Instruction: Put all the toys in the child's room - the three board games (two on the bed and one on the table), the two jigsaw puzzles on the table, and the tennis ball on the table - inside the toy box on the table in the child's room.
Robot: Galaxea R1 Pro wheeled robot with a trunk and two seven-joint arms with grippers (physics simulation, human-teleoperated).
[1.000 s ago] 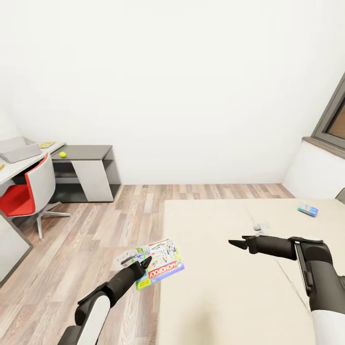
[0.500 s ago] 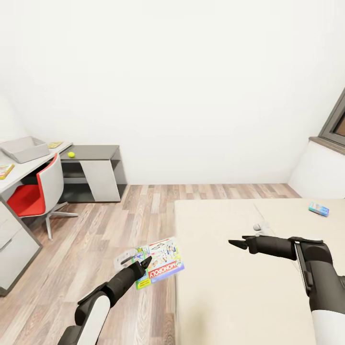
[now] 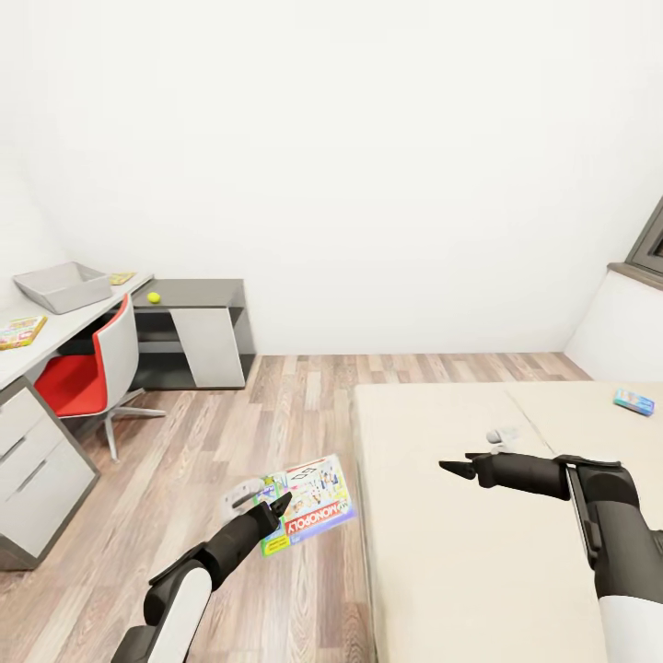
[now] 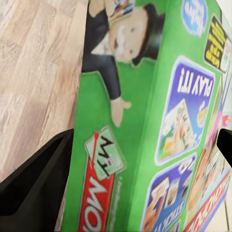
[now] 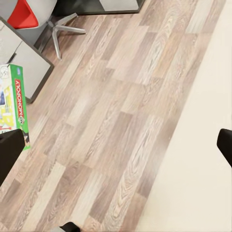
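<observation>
My left gripper [image 3: 273,503] [image 4: 130,159] is shut on a green-edged Monopoly board game [image 3: 309,503] [image 4: 145,121], held over the wood floor beside the bed; the same box shows in the right wrist view [image 5: 14,106]. My right gripper [image 3: 453,468] [image 5: 117,150] hangs open and empty over the bed's edge. A teal-blue board game [image 3: 634,401] lies on the bed at far right. On the table [image 3: 64,324] at left stand the grey toy box [image 3: 63,286], the tennis ball [image 3: 153,297], a thin yellowish flat board [image 3: 122,277] and another colourful flat item [image 3: 20,331].
A red-and-white swivel chair [image 3: 85,378] stands in front of the table. The beige bed [image 3: 460,571] takes up the lower right. Wood floor [image 3: 230,414] lies between bed and table. A window corner [image 3: 649,249] shows at far right.
The whole view has swung left: table, chair and bed have shifted right in the picture. Both arms keep their pose, the left still holding the Monopoly box.
</observation>
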